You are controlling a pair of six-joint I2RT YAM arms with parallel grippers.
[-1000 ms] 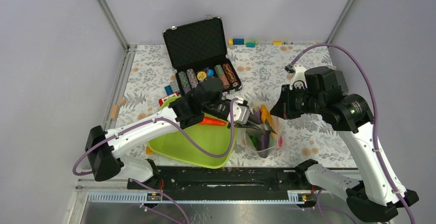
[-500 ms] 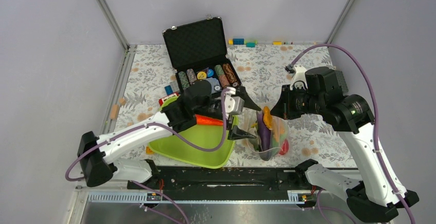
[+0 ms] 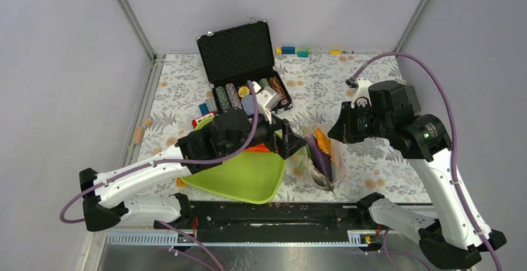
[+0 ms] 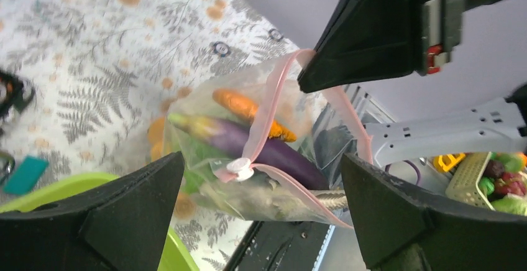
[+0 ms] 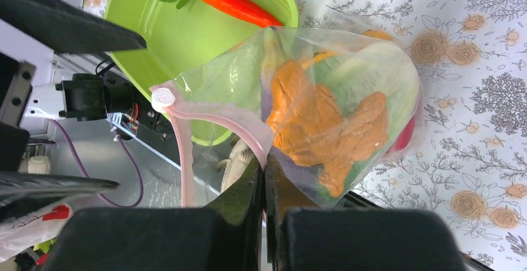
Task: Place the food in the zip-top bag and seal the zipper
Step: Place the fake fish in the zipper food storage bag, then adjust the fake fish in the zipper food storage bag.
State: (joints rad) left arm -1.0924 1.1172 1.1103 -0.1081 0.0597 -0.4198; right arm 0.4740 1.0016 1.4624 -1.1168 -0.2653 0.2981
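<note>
Where the top external view looks down, the zip-top bag (image 3: 323,159) sits just right of the lime-green tray (image 3: 239,178) on the bench (image 3: 373,78), pinched at its mouth by the right end effector (image 3: 335,135), while the left end effector (image 3: 291,140) stands wide open beside it, holding nothing. From the left wrist, spread fingers (image 4: 124,221) frame the bag, a purple eggplant (image 4: 217,135) inside and the zipper (image 4: 267,119) unsealed. From the right wrist, closed fingers clamp that zipper; an orange carrot (image 5: 239,4) lies on the tray.
</note>
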